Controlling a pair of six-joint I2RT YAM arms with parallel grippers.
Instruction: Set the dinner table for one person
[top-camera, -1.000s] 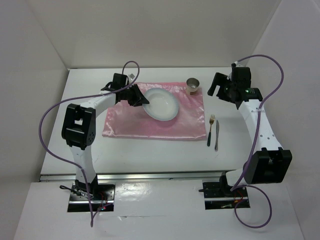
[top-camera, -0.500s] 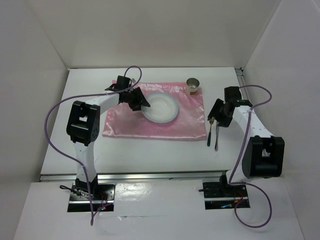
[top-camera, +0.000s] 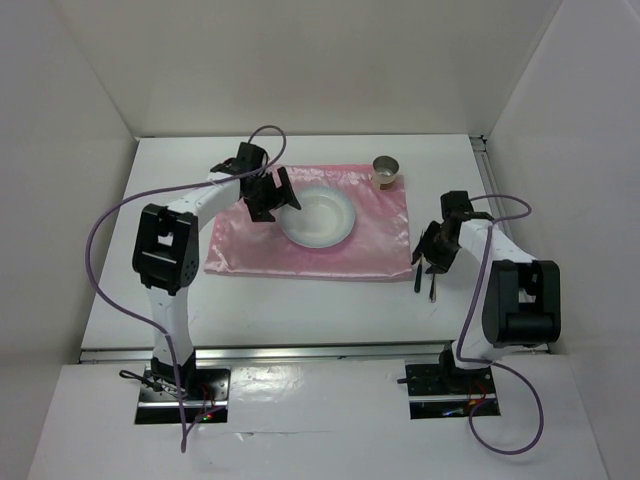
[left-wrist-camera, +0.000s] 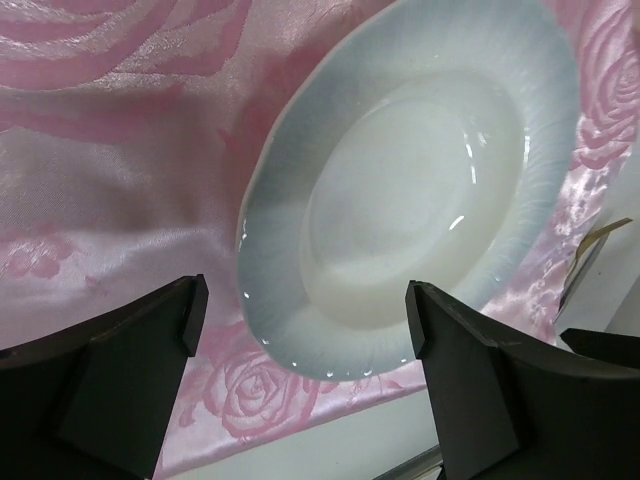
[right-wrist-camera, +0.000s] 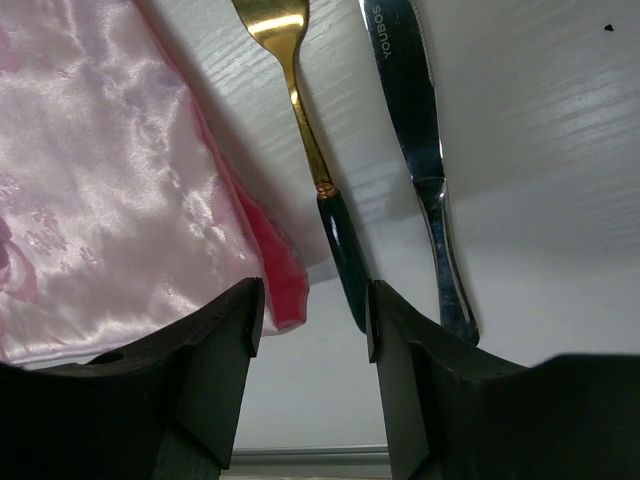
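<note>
A white plate lies flat on the pink cloth on the dinner table. My left gripper stands wide open at the plate's left rim. In the left wrist view the plate rests on the cloth just ahead of that gripper, touching neither finger. A gold fork with a dark handle and a steel knife lie side by side right of the cloth. My right gripper is low over them, part open, with the handle's end just inside its right finger.
A small metal cup stands on the cloth's far right corner. The cloth's near right corner reaches in between my right fingers. A metal rail runs along the table's near edge and another along its right edge.
My left gripper opened and let go of the plate, which went from tilted to flat on the cloth. The right arm swung from the back right down to the fork, its jaws narrowing.
</note>
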